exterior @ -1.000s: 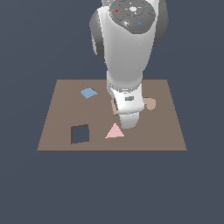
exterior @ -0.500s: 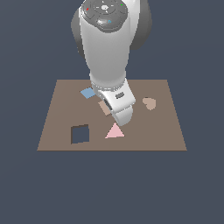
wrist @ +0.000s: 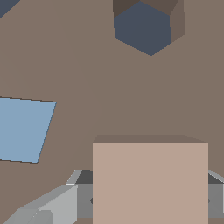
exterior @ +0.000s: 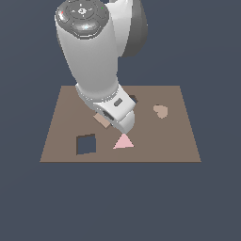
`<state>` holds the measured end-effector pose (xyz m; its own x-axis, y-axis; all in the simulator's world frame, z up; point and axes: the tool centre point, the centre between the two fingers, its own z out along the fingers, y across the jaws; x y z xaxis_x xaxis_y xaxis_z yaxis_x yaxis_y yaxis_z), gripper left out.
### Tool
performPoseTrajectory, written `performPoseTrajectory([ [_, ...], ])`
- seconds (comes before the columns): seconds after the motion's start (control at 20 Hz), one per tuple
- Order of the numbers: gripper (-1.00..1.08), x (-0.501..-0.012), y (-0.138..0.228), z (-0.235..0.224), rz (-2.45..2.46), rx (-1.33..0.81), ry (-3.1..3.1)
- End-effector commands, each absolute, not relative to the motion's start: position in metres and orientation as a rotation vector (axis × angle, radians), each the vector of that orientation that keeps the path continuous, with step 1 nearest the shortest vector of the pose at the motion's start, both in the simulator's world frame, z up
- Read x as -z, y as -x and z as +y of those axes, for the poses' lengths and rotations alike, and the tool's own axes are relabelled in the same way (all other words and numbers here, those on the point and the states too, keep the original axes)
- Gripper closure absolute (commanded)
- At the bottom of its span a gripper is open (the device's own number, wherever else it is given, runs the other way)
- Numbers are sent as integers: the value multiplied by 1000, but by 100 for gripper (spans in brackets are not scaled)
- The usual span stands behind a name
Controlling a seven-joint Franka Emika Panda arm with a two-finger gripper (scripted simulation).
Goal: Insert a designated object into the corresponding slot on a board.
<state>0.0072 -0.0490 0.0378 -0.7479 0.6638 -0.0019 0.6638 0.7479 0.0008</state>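
Carried toward the exterior view's left since 0.5 s ago, the gripper (wrist: 148,199) grips the tan square tile (wrist: 150,181) above the board (exterior: 56,122), short of the square slot (exterior: 86,143); hexagonal hole (wrist: 142,28) beyond.

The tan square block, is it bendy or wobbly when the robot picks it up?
Probably not bendy: the tan square block shows straight edges and a flat face, so it looks stiff. It likely won't roll, having flat sides and corners. The gripper sits on both sides of it, so it may stay steady, though smooth faces could slip.
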Motion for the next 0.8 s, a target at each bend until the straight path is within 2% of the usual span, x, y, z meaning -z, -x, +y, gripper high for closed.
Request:
performPoseTrajectory([
  [0.0,108,-38,-12,-58,2978,0,-992],
  [0.75,108,-40,-55,-99,3128,1,-268],
])
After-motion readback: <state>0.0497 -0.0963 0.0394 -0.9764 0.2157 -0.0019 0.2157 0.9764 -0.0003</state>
